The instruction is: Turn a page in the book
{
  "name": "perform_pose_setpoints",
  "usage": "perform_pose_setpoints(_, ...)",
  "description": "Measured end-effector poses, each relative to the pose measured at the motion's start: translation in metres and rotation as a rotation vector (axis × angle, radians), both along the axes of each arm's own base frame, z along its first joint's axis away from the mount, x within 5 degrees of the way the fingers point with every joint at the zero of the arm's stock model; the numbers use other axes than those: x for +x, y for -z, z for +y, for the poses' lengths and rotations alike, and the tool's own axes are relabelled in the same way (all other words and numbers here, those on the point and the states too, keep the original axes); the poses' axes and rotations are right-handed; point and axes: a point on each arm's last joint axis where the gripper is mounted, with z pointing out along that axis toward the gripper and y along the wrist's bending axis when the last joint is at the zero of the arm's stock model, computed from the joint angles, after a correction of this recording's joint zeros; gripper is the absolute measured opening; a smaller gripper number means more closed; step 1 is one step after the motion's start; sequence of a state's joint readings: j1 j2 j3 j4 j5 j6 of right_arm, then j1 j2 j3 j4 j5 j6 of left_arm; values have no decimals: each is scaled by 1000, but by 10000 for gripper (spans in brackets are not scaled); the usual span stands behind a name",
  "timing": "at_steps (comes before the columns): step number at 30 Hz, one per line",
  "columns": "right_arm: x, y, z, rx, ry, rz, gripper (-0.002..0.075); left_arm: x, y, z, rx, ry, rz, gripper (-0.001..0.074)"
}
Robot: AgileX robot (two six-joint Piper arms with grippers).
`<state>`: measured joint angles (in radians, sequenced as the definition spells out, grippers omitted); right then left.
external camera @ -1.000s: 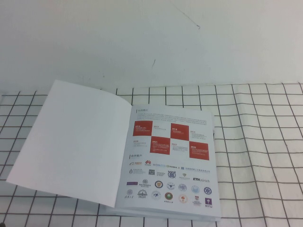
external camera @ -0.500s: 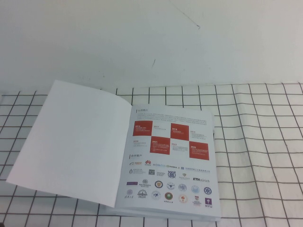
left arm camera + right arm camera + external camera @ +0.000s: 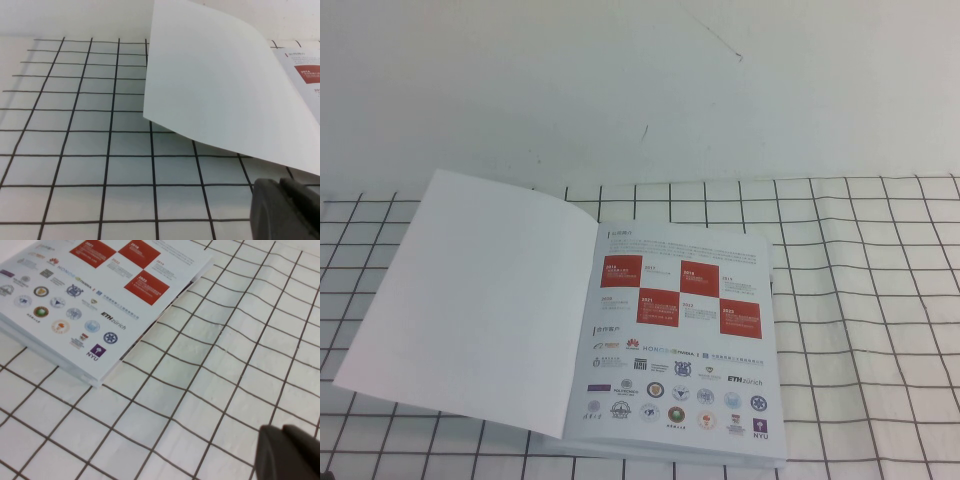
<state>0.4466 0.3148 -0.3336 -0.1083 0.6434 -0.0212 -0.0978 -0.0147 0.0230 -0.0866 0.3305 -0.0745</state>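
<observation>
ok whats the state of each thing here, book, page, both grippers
book: open, lying on the checked cloth, red-squares-and-logos page up
page: turned over to the robot's left, white side up, curved, outer edge raised off the cloth
left gripper: beside the page's edge, not touching
right gripper: over cloth, apart from the book

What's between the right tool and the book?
Only bare checked cloth lies between the right tool and the book, seen in the right wrist view.
</observation>
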Motion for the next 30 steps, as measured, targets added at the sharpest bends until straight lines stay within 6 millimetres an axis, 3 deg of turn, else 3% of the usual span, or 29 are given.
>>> perform_pose_setpoints(16,-2,-1,-1,0,0,-17,-2,0,0,0,2,1,0,-3)
perform_pose_setpoints(21,-8,-1,-13,16,146,-108,-2,0,0,0,1,2,2,-3)
perform_pose_setpoints(25,-7,15,-22,24,316,-187,-2,0,0,0,1,2,2,-3)
perform_pose_setpoints(30,-5,55,-31,15,475,-231,-2,0,0,0,1,2,2,-3)
